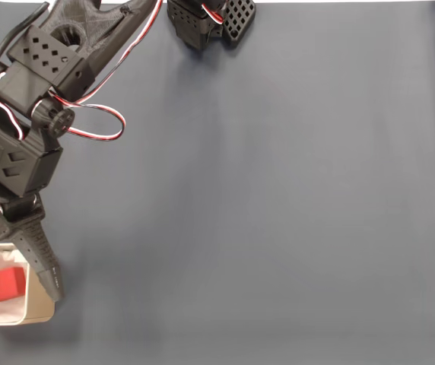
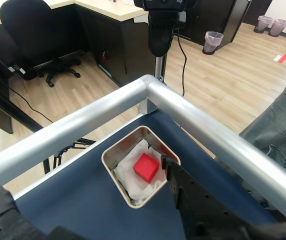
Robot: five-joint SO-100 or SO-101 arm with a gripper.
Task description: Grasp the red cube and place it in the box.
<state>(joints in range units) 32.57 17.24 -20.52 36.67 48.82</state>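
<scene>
The red cube [image 1: 4, 284] [image 2: 146, 167] lies inside the box [image 1: 36, 313] [image 2: 114, 150], resting on its white lining. The box sits at the bottom left corner of the fixed view, near the table corner in the wrist view. My gripper [image 2: 83, 182] hovers over the box and is open. Its fingers stand wide apart, and neither touches the cube. One black finger [image 1: 41, 258] [image 2: 183, 190] runs along the box's right side. The other fingertip [image 2: 0, 210] shows at the wrist view's bottom left.
Blue-grey cloth [image 1: 278, 213] covers the table, wide and bare to the right of the arm. Another black part with a grid face [image 1: 214, 23] sits at the top edge. Silver rails [image 2: 203, 125] frame the table corner by the box. Beyond are floor and an office chair [image 2: 25, 20].
</scene>
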